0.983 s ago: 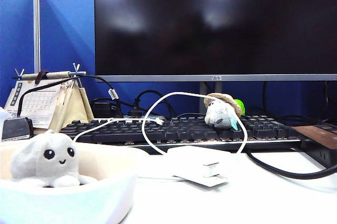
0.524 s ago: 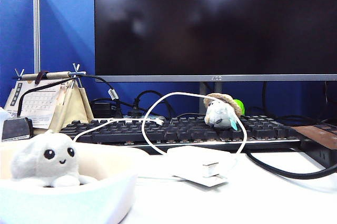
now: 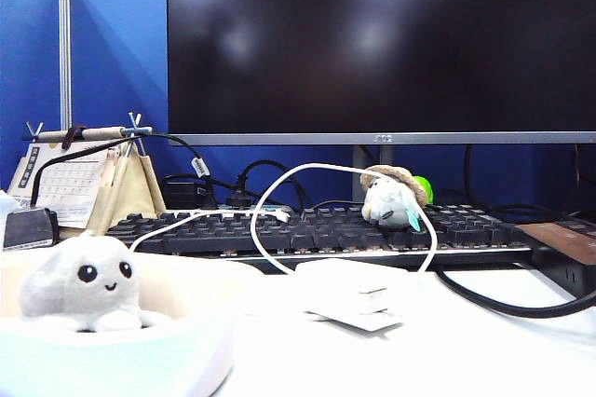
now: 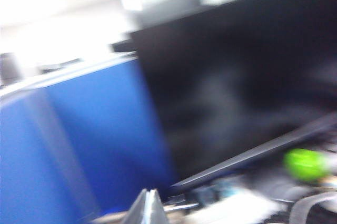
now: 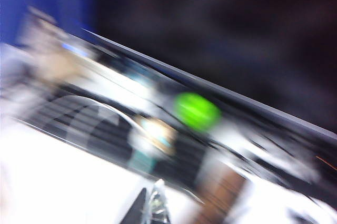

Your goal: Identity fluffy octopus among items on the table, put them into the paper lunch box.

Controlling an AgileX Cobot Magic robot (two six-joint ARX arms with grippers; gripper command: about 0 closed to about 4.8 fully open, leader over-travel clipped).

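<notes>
- Grey plush octopus (image 3: 82, 283) sits inside the box (image 3: 177, 360), at the near left of the white bench (image 3: 484, 350) in the exterior view.
- Hatted plush (image 3: 391, 197) rests on the keyboard (image 3: 317, 229), under the dark monitor (image 3: 382, 38).
- White adapter (image 3: 358, 294) lies between keyboard and box; its cable (image 3: 270, 201) loops over the keys.
- Left claw (image 4: 149, 208): tips pressed together, raised, facing the monitor; view blurred.
- Right claw (image 5: 152, 205): tips pressed together, holding nothing, above the bench; view blurred.
- Neither claw appears in the exterior view.
</notes>
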